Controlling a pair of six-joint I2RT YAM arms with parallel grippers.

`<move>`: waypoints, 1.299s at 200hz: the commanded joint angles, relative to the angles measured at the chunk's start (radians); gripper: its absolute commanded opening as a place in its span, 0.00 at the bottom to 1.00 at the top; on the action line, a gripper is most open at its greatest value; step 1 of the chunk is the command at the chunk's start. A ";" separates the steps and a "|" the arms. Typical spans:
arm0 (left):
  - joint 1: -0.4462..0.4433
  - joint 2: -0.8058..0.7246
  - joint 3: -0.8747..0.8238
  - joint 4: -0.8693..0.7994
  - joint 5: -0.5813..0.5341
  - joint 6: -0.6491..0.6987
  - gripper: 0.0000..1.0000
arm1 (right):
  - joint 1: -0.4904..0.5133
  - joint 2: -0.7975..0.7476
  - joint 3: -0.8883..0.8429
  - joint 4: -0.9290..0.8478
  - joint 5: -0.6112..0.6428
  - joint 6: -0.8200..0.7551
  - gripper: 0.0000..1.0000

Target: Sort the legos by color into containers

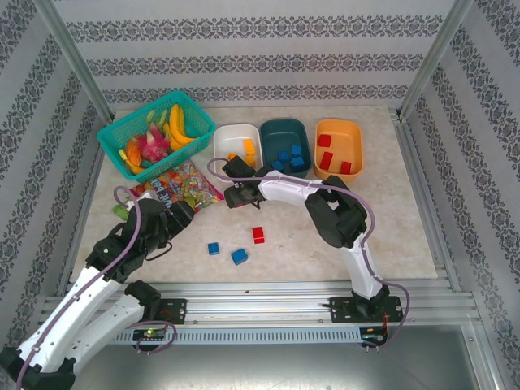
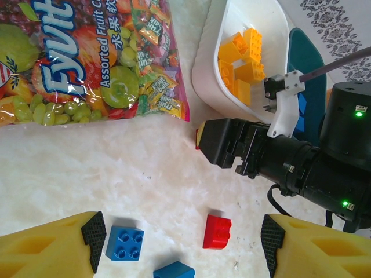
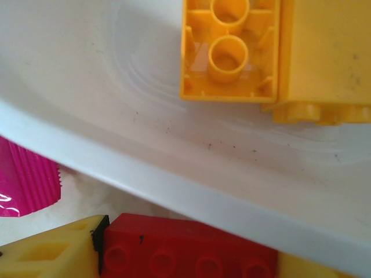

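**Desk:** So, left to right, what leads?

**Photographer:** Far left, a teal mesh basket (image 1: 114, 154) of toy fruit, with a candy bag (image 1: 183, 187) just in front of it. The left gripper (image 2: 182, 243) hangs over the pale table (image 1: 390, 219), fingers spread wide and gripping nothing. A blue brick (image 2: 124, 243), a second blue brick (image 2: 174, 271) and a loose red brick (image 2: 217, 231) lie on the table before it.

**Desk:** And the tubs?

**Photographer:** Along the back, a white tub (image 1: 230, 136) holds orange-yellow bricks (image 1: 246, 149). The right gripper (image 3: 185, 260) is closing on a red brick (image 3: 191, 246), just outside that tub's near rim. Next comes a dark teal tub (image 1: 280, 134) with blue bricks (image 1: 291, 156). Far right, an orange tub (image 1: 345, 138) holds red bricks (image 1: 327, 154).
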 commanded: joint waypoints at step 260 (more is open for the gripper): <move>-0.126 1.223 0.892 0.435 0.503 0.333 0.71 | -0.759 0.167 0.486 -0.395 0.152 0.265 0.55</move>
